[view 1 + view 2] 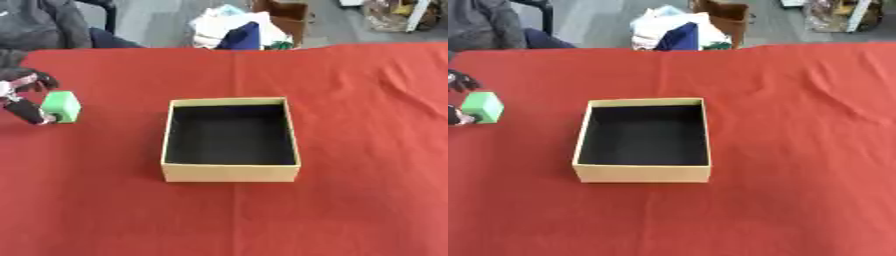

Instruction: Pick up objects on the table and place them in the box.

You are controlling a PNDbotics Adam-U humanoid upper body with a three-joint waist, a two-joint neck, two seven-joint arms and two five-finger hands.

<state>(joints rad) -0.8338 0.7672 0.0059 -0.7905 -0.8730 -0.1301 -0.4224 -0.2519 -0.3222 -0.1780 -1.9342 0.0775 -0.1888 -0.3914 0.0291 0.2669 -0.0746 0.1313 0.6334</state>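
My left hand (24,100) at frame left is open at 1 green cube (61,106), still on the table | box (230,172) centre, open, empty-looking | red surface (367,150) | right hand unseen.

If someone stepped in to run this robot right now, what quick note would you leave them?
Left hand: at the table's left edge, fingers open at the green cube.
Right hand: not in view.
Box: open, mid-table on the red cloth, nothing visible inside.
Done: hand brought to the cube.
Left: grip the cube, carry it right, over the box, and release it inside.
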